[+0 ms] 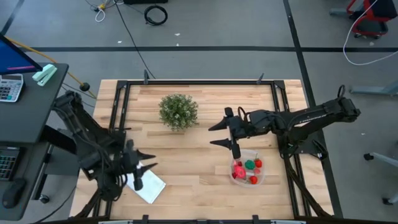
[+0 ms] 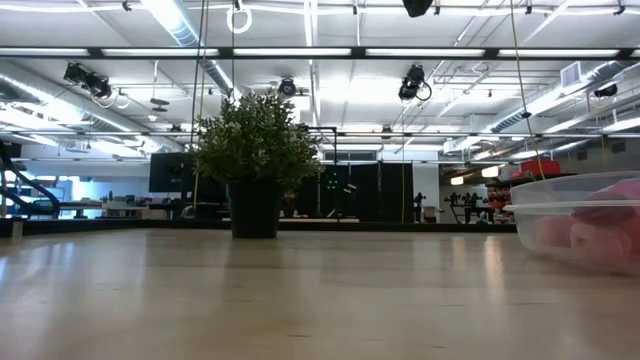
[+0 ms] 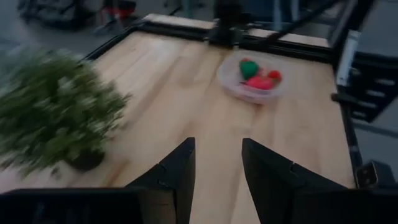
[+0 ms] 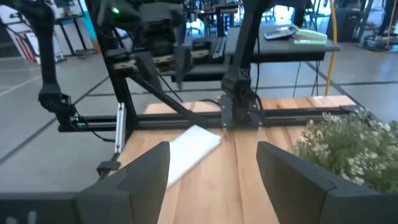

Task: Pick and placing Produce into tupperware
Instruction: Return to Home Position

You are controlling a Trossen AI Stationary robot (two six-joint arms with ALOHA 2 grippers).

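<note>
Produce (image 1: 239, 169) in the tupperware (image 1: 261, 177), a pink blur in the low view, shows red and green overhead, just beside the right end effector (image 1: 212, 135), which is spread wide and empty.

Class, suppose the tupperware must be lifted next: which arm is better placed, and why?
Right. Its open pincer is close to the tupperware on the table's right side; the left pincer is far across the table, by the white sheet.

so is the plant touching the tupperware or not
Apart. The high view shows a wide stretch of bare wood between the plant and the tupperware.
</note>
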